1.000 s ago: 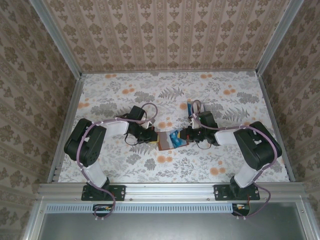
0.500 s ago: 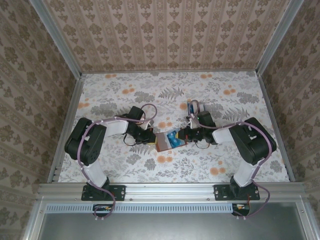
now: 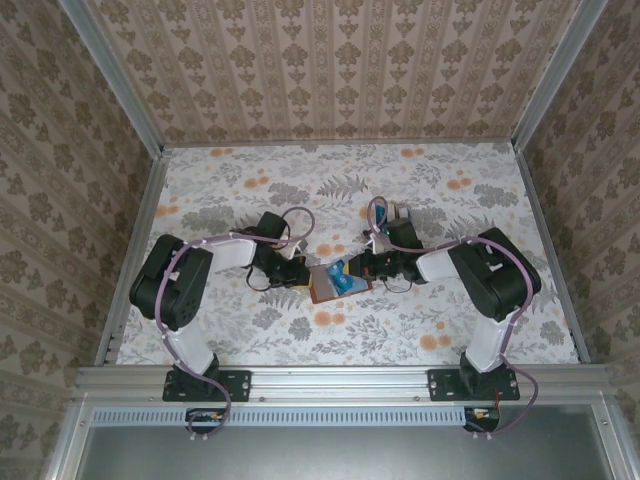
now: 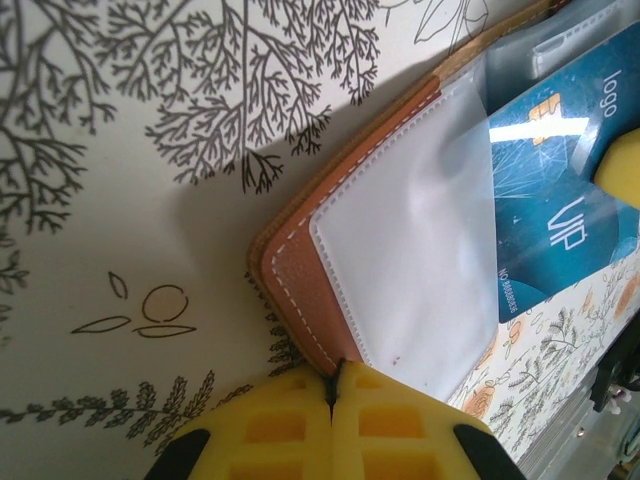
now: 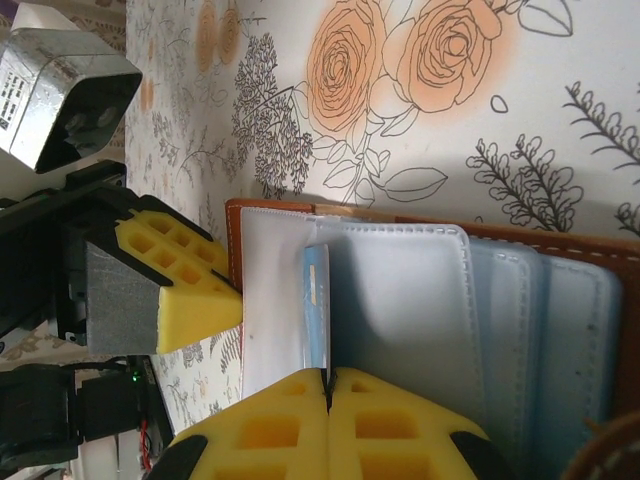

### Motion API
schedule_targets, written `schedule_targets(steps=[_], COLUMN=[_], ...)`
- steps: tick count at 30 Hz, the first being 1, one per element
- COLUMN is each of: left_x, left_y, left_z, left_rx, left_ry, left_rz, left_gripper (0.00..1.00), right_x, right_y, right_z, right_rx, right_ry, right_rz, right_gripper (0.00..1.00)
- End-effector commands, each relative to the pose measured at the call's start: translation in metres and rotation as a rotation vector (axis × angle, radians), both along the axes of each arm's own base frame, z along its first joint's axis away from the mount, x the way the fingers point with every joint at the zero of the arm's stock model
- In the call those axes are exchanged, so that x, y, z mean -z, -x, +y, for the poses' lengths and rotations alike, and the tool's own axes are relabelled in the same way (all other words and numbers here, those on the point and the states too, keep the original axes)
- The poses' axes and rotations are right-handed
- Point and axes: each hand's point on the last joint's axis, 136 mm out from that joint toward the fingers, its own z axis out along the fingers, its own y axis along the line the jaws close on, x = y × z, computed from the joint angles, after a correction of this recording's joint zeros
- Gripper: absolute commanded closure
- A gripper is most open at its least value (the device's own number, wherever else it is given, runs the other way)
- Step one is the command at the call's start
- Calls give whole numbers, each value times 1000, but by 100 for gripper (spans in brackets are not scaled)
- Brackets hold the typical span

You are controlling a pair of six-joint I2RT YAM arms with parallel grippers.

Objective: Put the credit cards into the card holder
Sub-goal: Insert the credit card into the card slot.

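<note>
The card holder (image 3: 325,285), reddish-brown leather with clear inner sleeves, lies open on the flowered table between the two arms. My left gripper (image 3: 303,275) is shut on its brown edge (image 4: 300,265), the yellow fingertips pinching the leather (image 4: 335,368). A blue credit card (image 4: 555,220) printed "VIP" and "logo" sits partly in a clear sleeve (image 4: 410,270). My right gripper (image 5: 327,375) is shut on this blue card (image 5: 316,300), seen edge-on between two sleeves (image 5: 400,300). The left gripper's yellow fingers (image 5: 170,280) hold the holder's left rim (image 5: 232,245).
Patterned walls and aluminium rails (image 3: 140,240) close the table on three sides. A small pale and blue thing (image 3: 392,212) lies just behind the right wrist; I cannot tell what it is. Both arms' cables loop over the middle of the table.
The right arm has swung leftward, carrying the blue card further over the card holder. The holder has shifted slightly left. The left gripper keeps its pinch on the edge.
</note>
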Motion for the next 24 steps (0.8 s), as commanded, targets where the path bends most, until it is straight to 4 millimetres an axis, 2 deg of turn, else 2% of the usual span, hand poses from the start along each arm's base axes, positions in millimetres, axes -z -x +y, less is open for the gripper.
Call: schedule_targets(steps=[1,9,18,24], left_x=[11,17,14,16], left_y=[4,6,4,0], left_z=[12,13,13,17], left_rx=[19,12,-27,-47], left_ry=[-69,-75,-69,-72], left_rz=[7,24,11,6], left_gripper=[100,100,100,100], right_x=[8,6,18,25], right_y=[-10,-18,-9,8], right_z=[0,5,13,24], right_rx=[36,63,117,70], right_ry=[28,18,24,33], right_rz=[-13,-48,-51,-27], right_gripper=[100,100,100,96])
